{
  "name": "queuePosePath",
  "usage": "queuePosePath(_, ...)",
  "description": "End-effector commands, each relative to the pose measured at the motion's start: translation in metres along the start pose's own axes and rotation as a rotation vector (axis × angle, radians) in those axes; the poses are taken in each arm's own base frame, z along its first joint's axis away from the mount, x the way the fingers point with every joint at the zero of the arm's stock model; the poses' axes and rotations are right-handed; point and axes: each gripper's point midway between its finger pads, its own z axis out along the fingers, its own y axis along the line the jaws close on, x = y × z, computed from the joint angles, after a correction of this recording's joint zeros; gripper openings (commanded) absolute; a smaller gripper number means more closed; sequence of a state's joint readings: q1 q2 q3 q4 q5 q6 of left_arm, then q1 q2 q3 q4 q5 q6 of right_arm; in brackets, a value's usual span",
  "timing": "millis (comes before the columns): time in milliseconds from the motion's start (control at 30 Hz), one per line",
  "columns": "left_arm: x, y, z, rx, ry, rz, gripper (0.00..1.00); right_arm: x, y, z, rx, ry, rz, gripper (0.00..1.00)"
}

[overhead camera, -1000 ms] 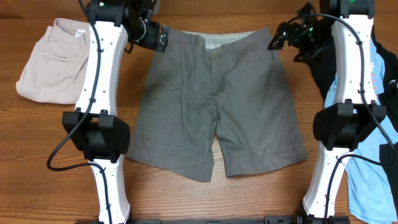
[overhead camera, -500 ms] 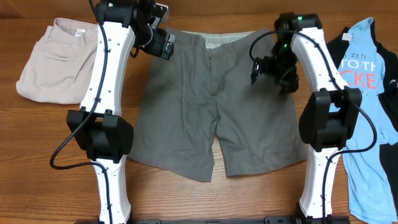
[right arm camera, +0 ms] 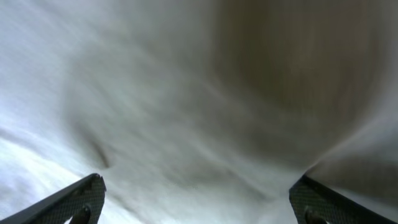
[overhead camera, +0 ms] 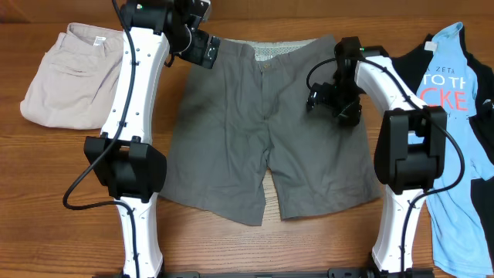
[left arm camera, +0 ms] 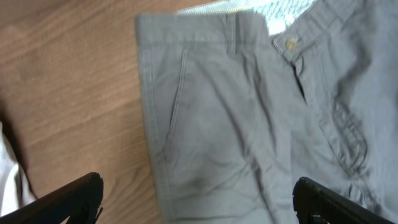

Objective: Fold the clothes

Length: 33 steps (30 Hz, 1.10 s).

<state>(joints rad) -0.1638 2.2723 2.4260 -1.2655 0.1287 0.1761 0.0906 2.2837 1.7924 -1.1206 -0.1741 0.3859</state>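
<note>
Right pincer (overhead camera: pixel 332 106) shifted over smooth grey cotton shorts (overhead camera: pixel 247 139), wide; left pincer (overhead camera: pixel 202 52) wide.

Brown wood-grain table (overhead camera: pixel 62 170) bearing, left to right: bundled beige shorts (overhead camera: pixel 65 77), dark grey cotton shorts (overhead camera: pixel 255 139) spread flat, light blue lettered T-shirt (overhead camera: pixel 451 77) overlapping a black garment (overhead camera: pixel 421 73)

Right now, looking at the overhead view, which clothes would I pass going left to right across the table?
beige shorts → dark grey shorts → light blue T-shirt
</note>
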Motion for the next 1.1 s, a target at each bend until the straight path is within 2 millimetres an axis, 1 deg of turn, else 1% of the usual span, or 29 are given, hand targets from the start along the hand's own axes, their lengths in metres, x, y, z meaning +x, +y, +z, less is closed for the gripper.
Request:
queuePosePath(0, -0.006, -0.012, 0.002, 0.003, -0.017, 0.037, 1.0, -0.012, -0.013, 0.036, -0.011, -0.023, 0.002, 0.98)
queuePosePath(133, -0.013, -0.015, 0.006, 0.003, -0.04, 0.047, 1.0, -0.042, -0.019, 0.036, -0.025, -0.133, 0.006, 0.96)
queuePosePath(200, -0.015, -0.015, 0.016, 0.0, -0.042, 0.051, 1.0, -0.055, -0.021, 0.033, -0.04, -0.179, 0.006, 0.96)
queuePosePath(233, -0.016, -0.014, 0.02, -0.004, -0.042, 0.052, 1.0, -0.058, -0.021, 0.031, -0.048, -0.186, 0.006, 0.97)
queuePosePath(300, -0.016, -0.009, 0.041, -0.022, -0.032, 0.05, 1.0, -0.056, -0.019, 0.025, -0.082, -0.159, -0.005, 0.99)
queuePosePath(367, -0.019, 0.002, 0.063, -0.046, -0.04, 0.045, 1.0, -0.051, -0.014, 0.012, -0.095, -0.138, -0.03, 1.0)
queuePosePath(400, -0.021, 0.009, 0.075, -0.053, -0.051, 0.038, 1.0, -0.049, -0.01, 0.001, -0.094, -0.14, -0.054, 1.0)
queuePosePath(433, -0.022, 0.014, 0.082, -0.056, -0.057, 0.032, 1.0, -0.046, -0.007, -0.005, -0.097, -0.139, -0.069, 1.0)
queuePosePath(467, -0.022, 0.022, 0.093, -0.061, -0.064, 0.022, 1.0, -0.041, -0.002, -0.016, -0.102, -0.136, -0.093, 1.0)
queuePosePath(500, -0.022, 0.027, 0.101, -0.065, -0.065, 0.013, 1.0, -0.038, 0.002, -0.022, -0.11, -0.137, -0.109, 1.0)
queuePosePath(567, -0.014, 0.041, 0.127, -0.071, -0.05, -0.005, 0.98, -0.027, 0.009, -0.042, -0.109, -0.137, -0.141, 1.0)
queuePosePath(633, -0.006, 0.049, 0.144, -0.072, -0.031, -0.016, 0.96, -0.02, 0.012, -0.056, -0.111, -0.141, -0.149, 1.0)
queuePosePath(700, 0.003, 0.055, 0.159, -0.073, -0.011, -0.027, 0.94, -0.017, 0.013, -0.067, -0.115, -0.152, -0.155, 0.99)
queuePosePath(767, 0.009, 0.058, 0.168, -0.071, 0.004, -0.033, 0.91, -0.015, 0.014, -0.075, -0.12, -0.163, -0.157, 0.99)
queuePosePath(800, 0.015, 0.059, 0.176, -0.068, 0.023, -0.036, 0.84, -0.014, 0.014, -0.081, -0.122, -0.169, -0.159, 0.98)
queuePosePath(833, 0.019, 0.058, 0.182, -0.065, 0.036, -0.037, 0.81, -0.014, 0.015, -0.083, -0.123, -0.173, -0.16, 0.97)
queuePosePath(900, 0.024, 0.057, 0.187, -0.062, 0.048, -0.038, 0.76, -0.014, 0.015, -0.083, -0.124, -0.175, -0.16, 0.96)
queuePosePath(967, 0.024, 0.054, 0.189, -0.059, 0.051, -0.033, 0.68, -0.014, 0.015, -0.083, -0.124, -0.175, -0.16, 0.95)
queuePosePath(1033, 0.023, 0.051, 0.189, -0.057, 0.049, -0.028, 0.44, -0.013, 0.016, -0.083, -0.128, -0.173, -0.16, 0.95)
queuePosePath(1067, 0.023, 0.05, 0.19, -0.056, 0.05, -0.027, 0.37, -0.013, 0.017, -0.083, -0.134, -0.171, -0.161, 0.94)
